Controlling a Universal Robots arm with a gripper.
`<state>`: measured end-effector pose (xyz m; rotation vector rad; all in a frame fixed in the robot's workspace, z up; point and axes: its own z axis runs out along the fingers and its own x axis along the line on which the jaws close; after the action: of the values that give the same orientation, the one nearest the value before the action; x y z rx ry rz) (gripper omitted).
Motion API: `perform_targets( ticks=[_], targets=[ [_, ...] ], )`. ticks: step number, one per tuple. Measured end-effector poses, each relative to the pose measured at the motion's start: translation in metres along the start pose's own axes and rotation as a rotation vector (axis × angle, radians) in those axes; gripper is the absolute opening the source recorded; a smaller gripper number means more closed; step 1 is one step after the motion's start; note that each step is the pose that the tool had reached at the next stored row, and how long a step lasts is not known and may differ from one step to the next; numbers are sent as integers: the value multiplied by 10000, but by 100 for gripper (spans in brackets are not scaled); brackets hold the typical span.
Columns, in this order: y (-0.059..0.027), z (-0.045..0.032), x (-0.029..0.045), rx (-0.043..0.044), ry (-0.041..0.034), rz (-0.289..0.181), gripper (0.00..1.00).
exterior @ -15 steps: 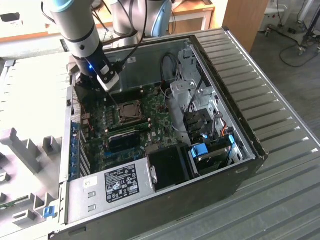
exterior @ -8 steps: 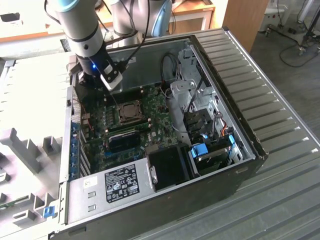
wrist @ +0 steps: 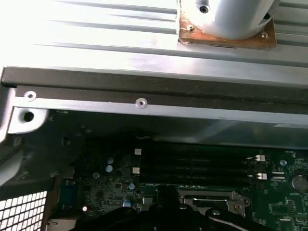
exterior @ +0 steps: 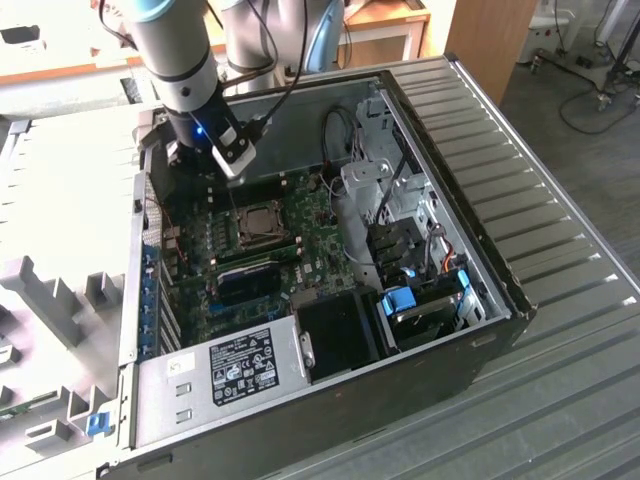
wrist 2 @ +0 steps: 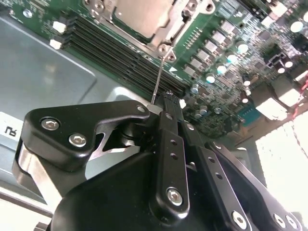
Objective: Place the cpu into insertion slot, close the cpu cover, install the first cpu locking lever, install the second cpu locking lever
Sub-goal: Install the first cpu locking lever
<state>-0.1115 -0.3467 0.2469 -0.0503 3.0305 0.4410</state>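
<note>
In the second wrist view the cpu [wrist 2: 143, 14] lies silvery in the insertion slot [exterior: 262, 224], with the cpu cover [wrist 2: 168, 34] flat down around it. A thin wire cpu locking lever [wrist 2: 160, 76] slants from the socket's corner to my gripper [wrist 2: 166, 98], whose black fingers are shut together at the lever's free end. In the exterior view my gripper [exterior: 230, 180] hangs just above the socket's far-left corner inside the open computer case. The socket's metal frame [wrist: 207, 198] shows beyond the dark gripper body in the first wrist view.
Long black memory slots [wrist 2: 120, 45] run beside the socket. A black heatsink block [exterior: 248, 285] sits nearer the camera, then the grey power supply [exterior: 240, 365]. Drive cage and cables [exterior: 400, 230] fill the exterior view's right. The case wall [wrist: 144, 103] stands close behind the gripper.
</note>
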Motion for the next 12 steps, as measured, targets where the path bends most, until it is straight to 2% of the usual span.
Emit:
perform_targets(
  ticks=[10, 12],
  targets=[
    [-6, 9, -130, 2, 1, 1, 11],
    [-6, 11, -145, 31, 1, -1, 11]
  ],
)
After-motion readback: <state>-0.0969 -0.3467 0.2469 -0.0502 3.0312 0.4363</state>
